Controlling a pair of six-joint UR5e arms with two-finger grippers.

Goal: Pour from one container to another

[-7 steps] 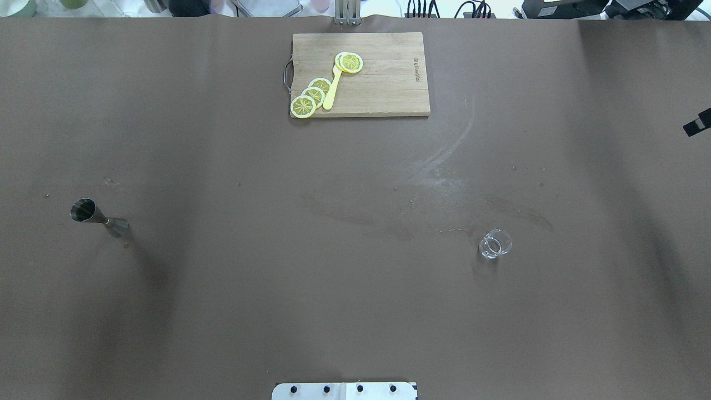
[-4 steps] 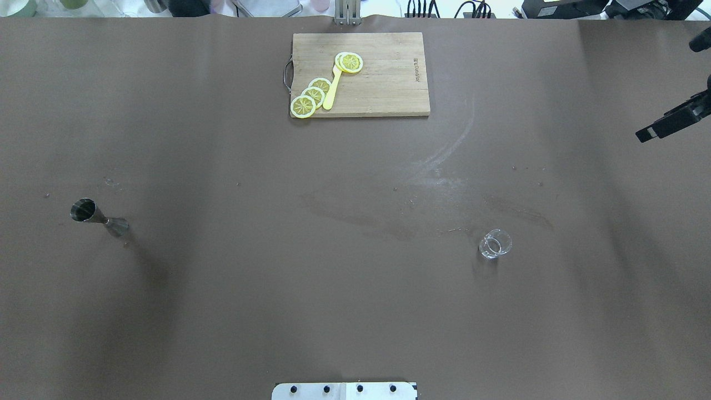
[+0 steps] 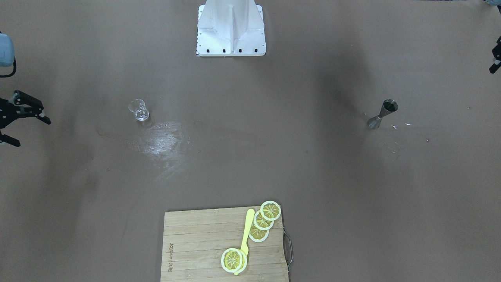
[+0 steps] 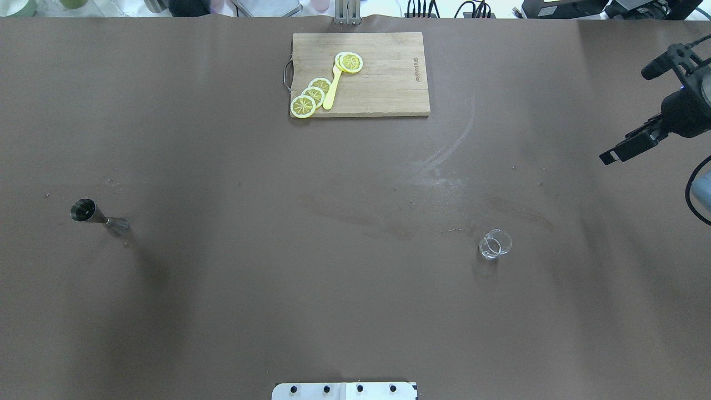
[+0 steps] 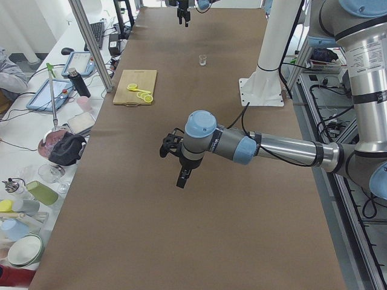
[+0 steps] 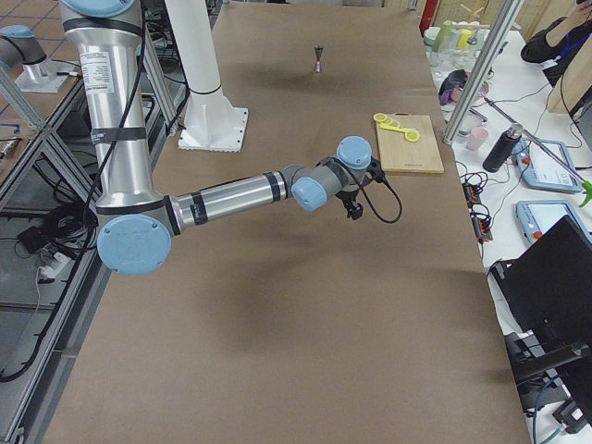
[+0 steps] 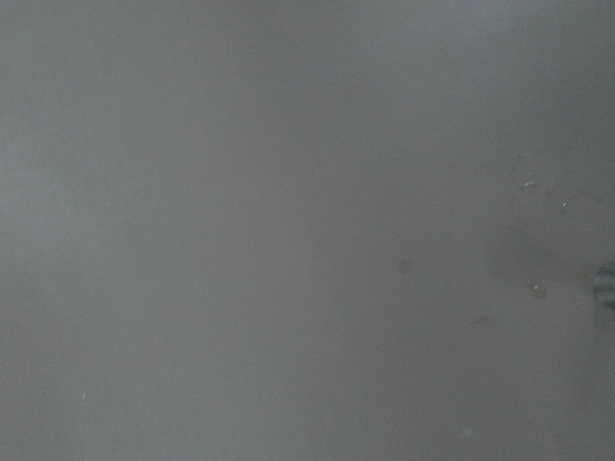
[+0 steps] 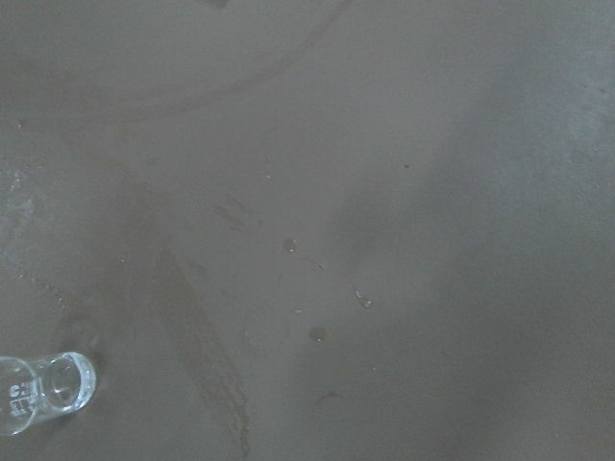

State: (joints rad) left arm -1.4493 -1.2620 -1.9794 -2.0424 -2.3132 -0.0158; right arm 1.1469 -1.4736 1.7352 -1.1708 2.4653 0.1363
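From across the table, the glass cup [image 3: 139, 109] stands upright on the brown table [image 3: 250, 172], on the robot's right side, with a pale smear on the cover just beside it. The jigger [image 3: 381, 115] stands on one cone well apart, over on the robot's left side. The right gripper [image 3: 34, 133] hangs at this view's left edge, clear of the cup, its two fingers spread with nothing between them. The left gripper [image 3: 495, 58] is only a dark sliver at the opposite edge, and I cannot tell how its fingers stand. A cutting board [image 3: 195, 250] with lemon slices [image 3: 270, 210] and a yellow utensil [image 3: 247, 229] lies at the side away from the robot's base [image 3: 231, 29]. From overhead, the right gripper comes in at the right edge, fingers wide apart, farther out than the cup; the jigger is near the left edge. From the left end, the near arm holds the left gripper above bare cover, pointing down; whether it is spread or closed I cannot tell. From the right end, the near arm reaches out over the table, and the jigger shows small at the far end. The left wrist view is almost all bare cover. The right wrist view catches the cup in its lower left corner, with small wet spots [image 8: 317, 334] nearby.
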